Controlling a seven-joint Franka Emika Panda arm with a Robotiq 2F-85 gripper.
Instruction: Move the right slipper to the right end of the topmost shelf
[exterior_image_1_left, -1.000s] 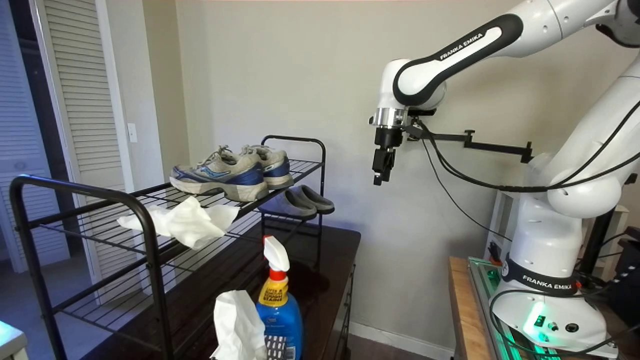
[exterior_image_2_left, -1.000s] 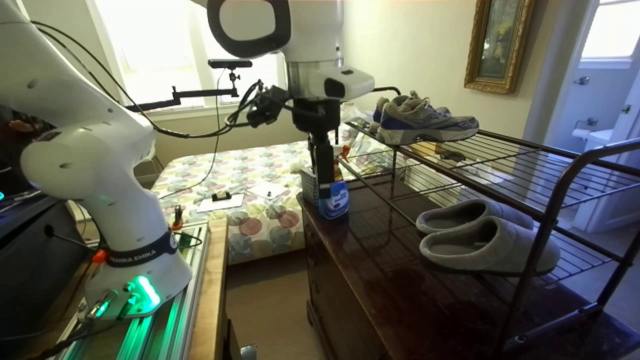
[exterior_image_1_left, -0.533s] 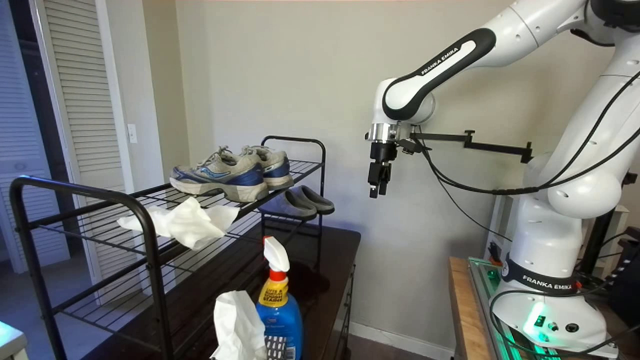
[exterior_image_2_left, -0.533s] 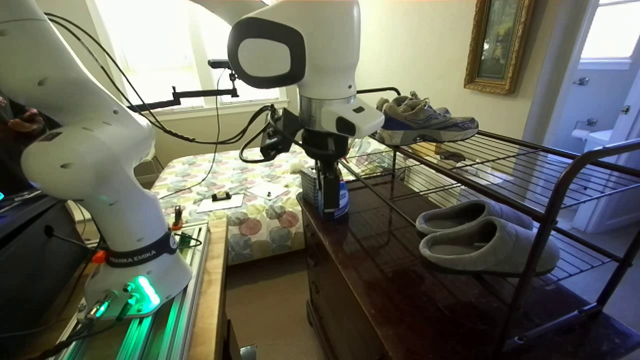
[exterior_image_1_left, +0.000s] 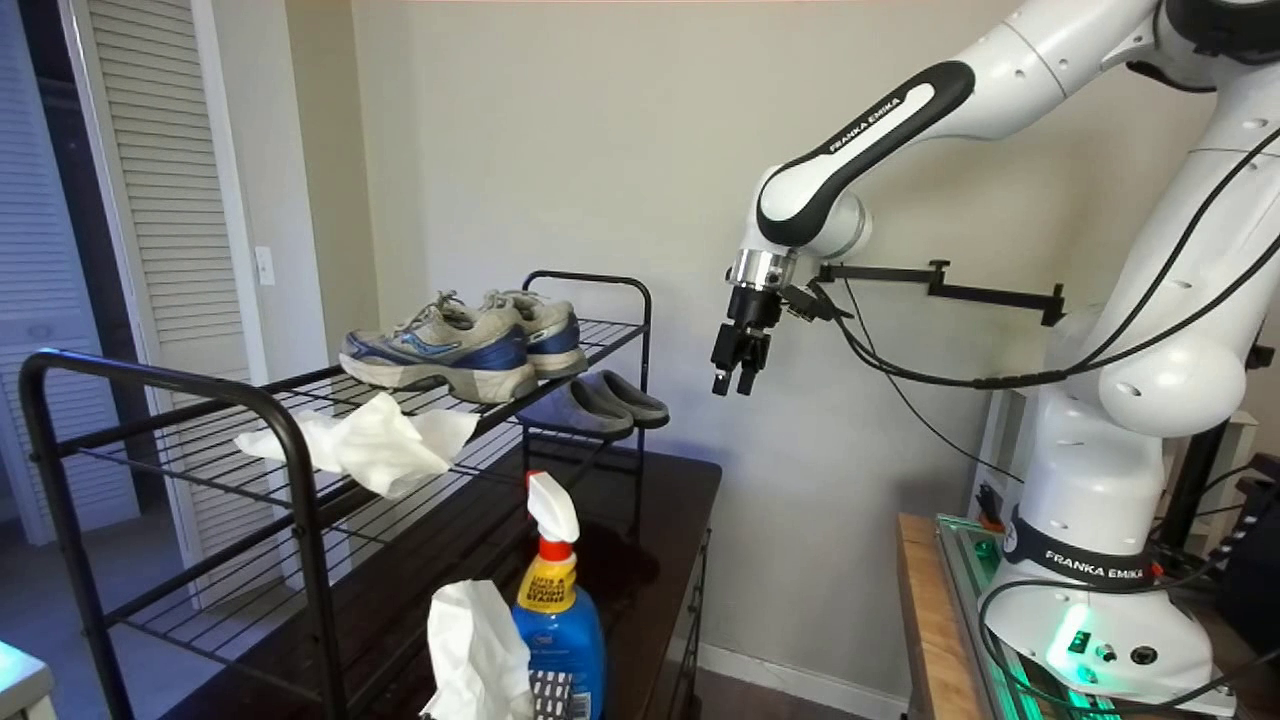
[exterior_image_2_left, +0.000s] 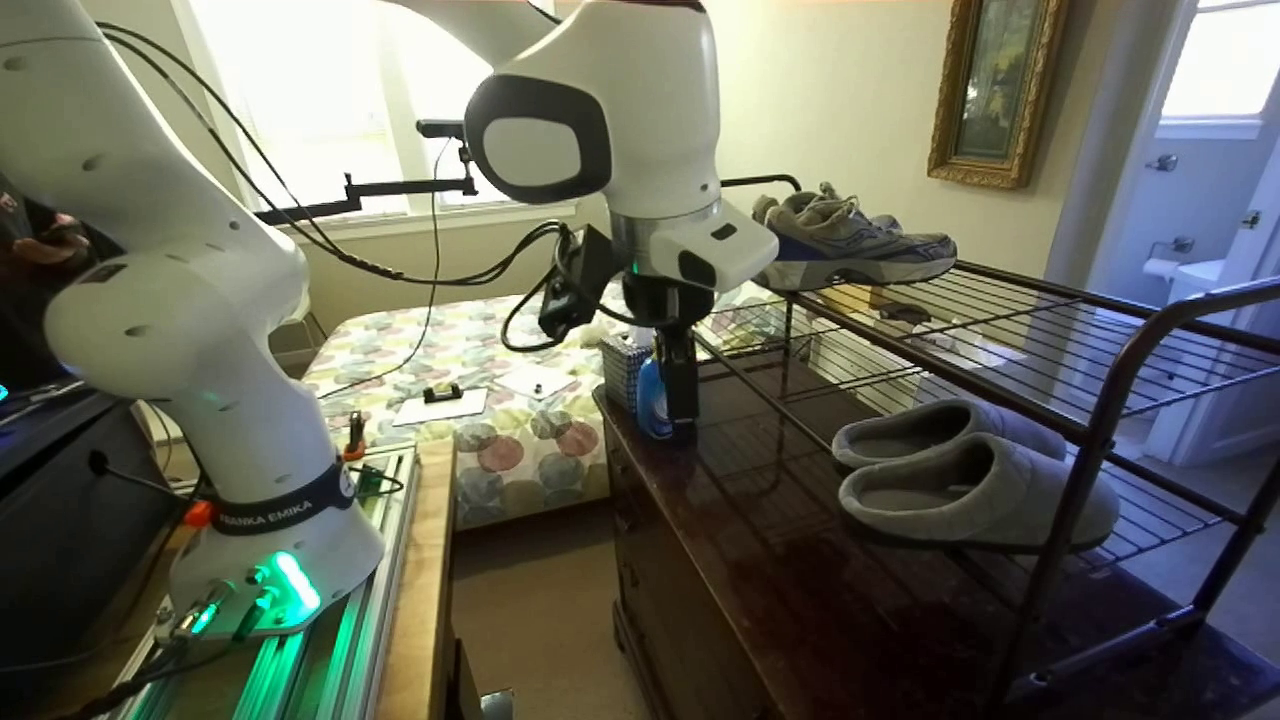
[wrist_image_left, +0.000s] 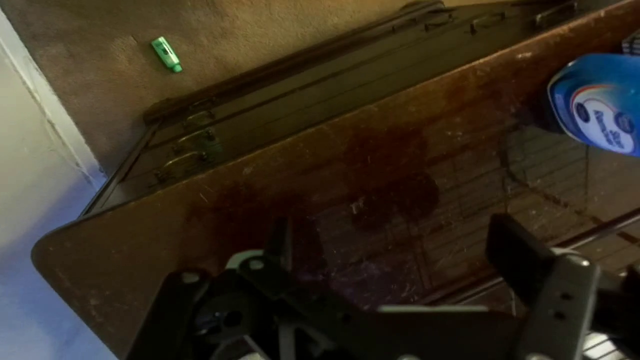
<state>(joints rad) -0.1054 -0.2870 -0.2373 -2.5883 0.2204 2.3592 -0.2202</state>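
Tool (exterior_image_1_left: 734, 382) spread, nothing in it, hanging in front of the rack (exterior_image_2_left: 1088, 460), not touching. Right slipper (exterior_image_2_left: 982, 500) sits on the rack's lower tier (exterior_image_2_left: 1165, 502), right end, heel poking out its front, just beside the other slipper (exterior_image_2_left: 930, 430). Likely trouble: tool pinches both, they're so close; toe jams under the topmost shelf (exterior_image_2_left: 1060, 325) if lifted before pulling clear; rack's end rail (exterior_image_2_left: 1212, 303) gets bumped if swung wide.

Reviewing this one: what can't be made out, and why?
Right slipper: a rack post crosses its toe end in an exterior view.
Other slipper: partly behind the right one in an exterior view.
Spray bottle: partly behind the tool in an exterior view; cut off by the wrist view's right edge.
Green object: too small to identify in the wrist view.
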